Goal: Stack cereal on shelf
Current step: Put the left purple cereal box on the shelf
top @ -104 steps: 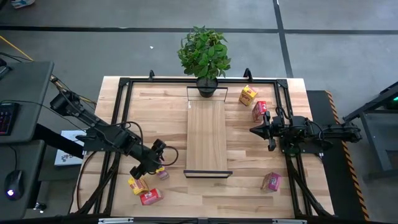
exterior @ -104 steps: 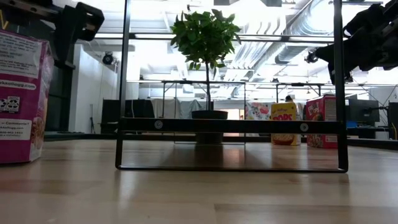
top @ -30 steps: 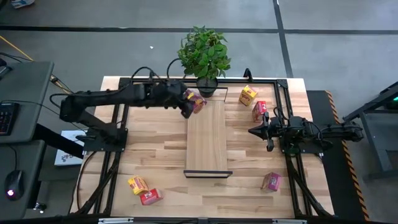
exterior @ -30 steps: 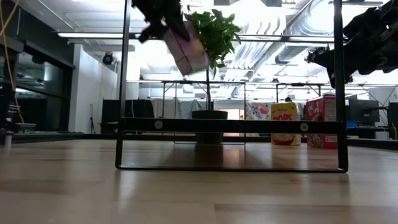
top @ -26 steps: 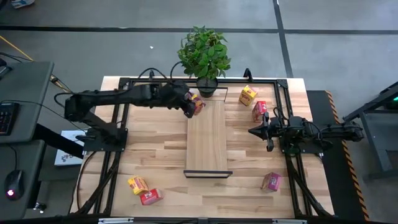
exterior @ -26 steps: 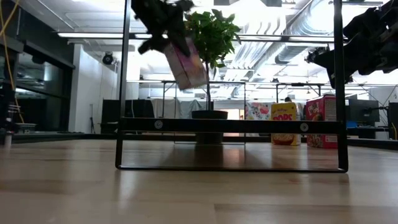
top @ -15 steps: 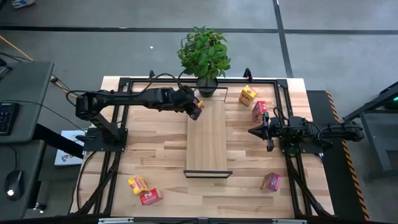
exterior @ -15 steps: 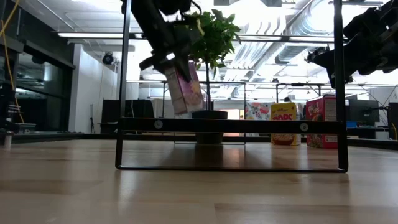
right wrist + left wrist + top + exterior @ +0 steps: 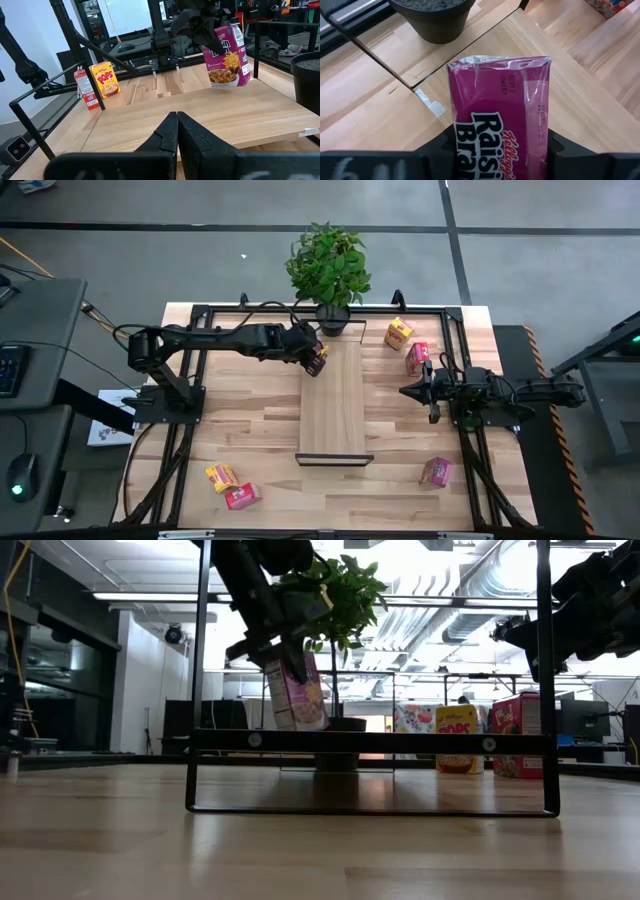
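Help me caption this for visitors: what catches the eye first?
The left gripper holds a pink cereal box just above the far end of the shelf, beside a potted plant. The right gripper waits shut to the shelf's right, with other boxes scattered on the table.

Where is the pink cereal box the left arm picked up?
The pink cereal box is held in the left gripper just above the shelf's far left corner, beside the potted plant.

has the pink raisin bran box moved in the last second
Yes. The pink cardboard cereal box in the left gripper has dropped toward the light-wood shelf board, judged against the potted plant.
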